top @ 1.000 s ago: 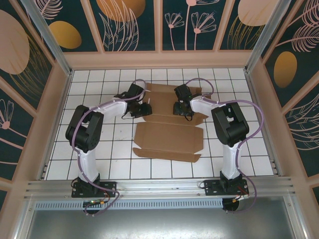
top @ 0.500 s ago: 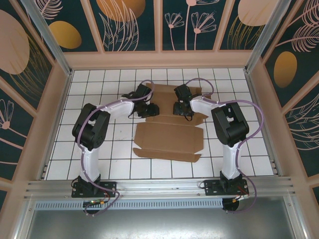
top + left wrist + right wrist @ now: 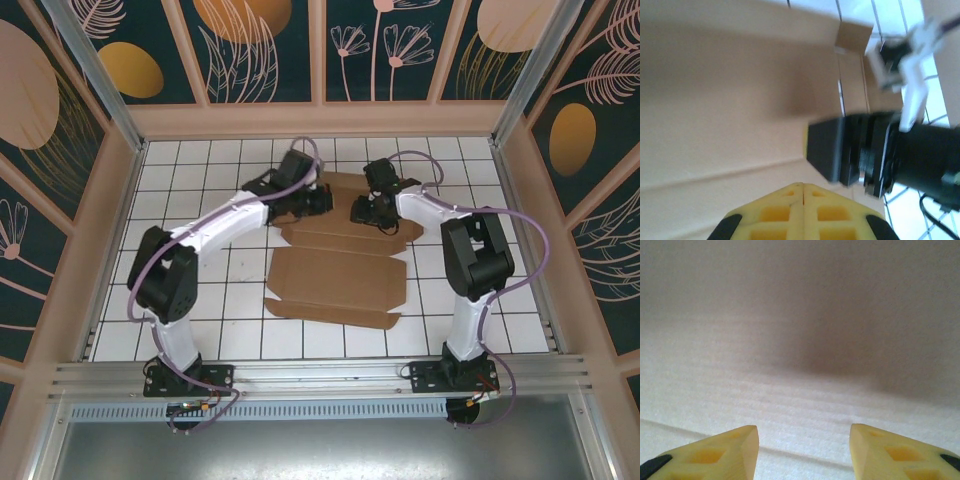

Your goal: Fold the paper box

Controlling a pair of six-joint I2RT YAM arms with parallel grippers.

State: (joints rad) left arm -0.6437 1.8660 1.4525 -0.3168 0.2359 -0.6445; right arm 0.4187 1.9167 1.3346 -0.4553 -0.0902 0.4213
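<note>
The paper box (image 3: 340, 275) is a flat brown die-cut sheet on the white tiles, with its flaps spread out. Both grippers are over its far panel. My left gripper (image 3: 320, 200) reaches in from the left and is shut, its yellow fingertips meeting well above the cardboard (image 3: 715, 100) with nothing between them (image 3: 803, 186). My right gripper (image 3: 360, 212) is close beside it on the right. It stands open (image 3: 804, 440) low over the cardboard (image 3: 800, 340), near a crease line. The right arm's black wrist body (image 3: 840, 150) shows in the left wrist view.
The white tiled floor (image 3: 200, 300) surrounds the sheet on all sides. Wooden walls (image 3: 320, 120) enclose the back and both sides. A metal rail (image 3: 320, 375) runs along the near edge by the arm bases.
My left arm has stretched forward and to the right, carrying its gripper from the sheet's far-left edge onto the far panel. The right gripper has risen slightly.
</note>
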